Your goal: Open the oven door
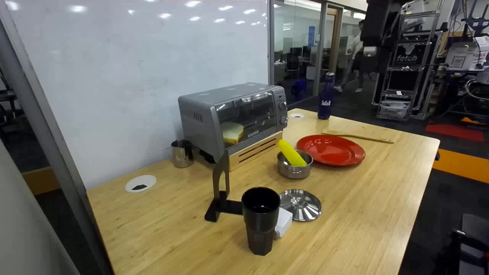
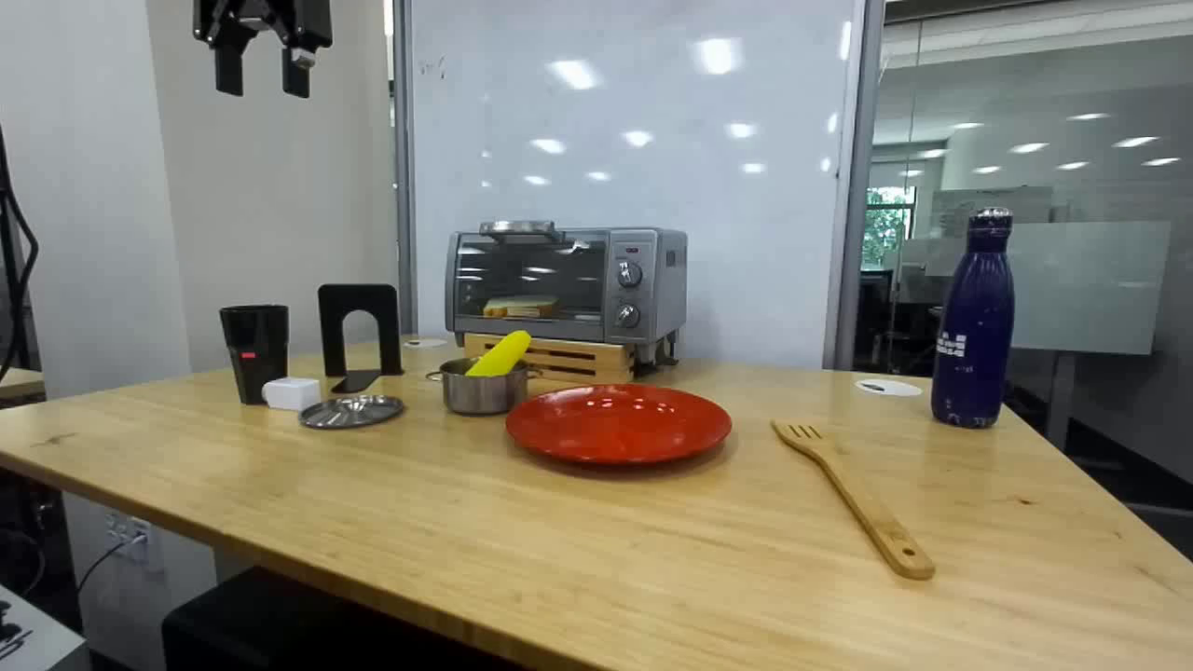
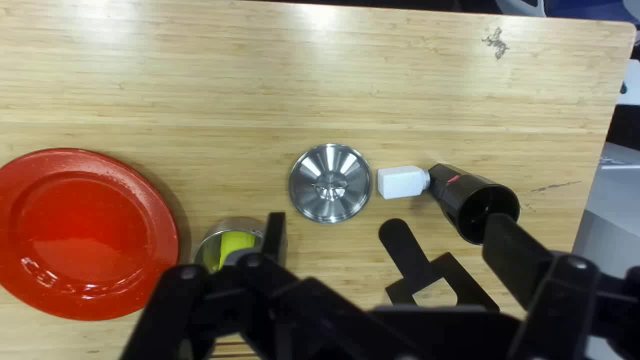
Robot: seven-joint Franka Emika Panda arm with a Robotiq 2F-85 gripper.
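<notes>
While the oven [image 1: 208, 122] stands by the back edge of the table [image 1: 355, 214] in an exterior view, close to a whiteboard [image 1: 145, 88] and raised on a slatted wooden stand [image 1: 256, 149], its oven door [image 1: 254, 114] is closed, a slice of bread [image 1: 232, 134] showing through it. A steel jug [image 1: 182, 154] sits beside the oven near that same edge. Near the far short edge lies a wooden fork [image 1: 359, 136], and a dark blue bottle [image 1: 326, 101] stands upright there, close to the back corner.

In an exterior view the gripper [image 2: 263, 86] hangs high above the table, toward its left edge, fingers [image 2: 229, 73] apart and pointing down, well away from the oven. Nearer the front edge than the oven rests a red plate [image 2: 620, 424], and just beside it a steel pot [image 2: 480, 393] has a yellow object [image 2: 503, 354] leaning out of it.

In the wrist view the two fingers are spread wide. A steel lid [image 3: 330, 183] lies between the pot and the table's right-hand edge, with a white bottle [image 3: 401, 181] on its side just next to it. A black cup [image 3: 459, 194] stands closest to that edge; white bottle and cup touch.
</notes>
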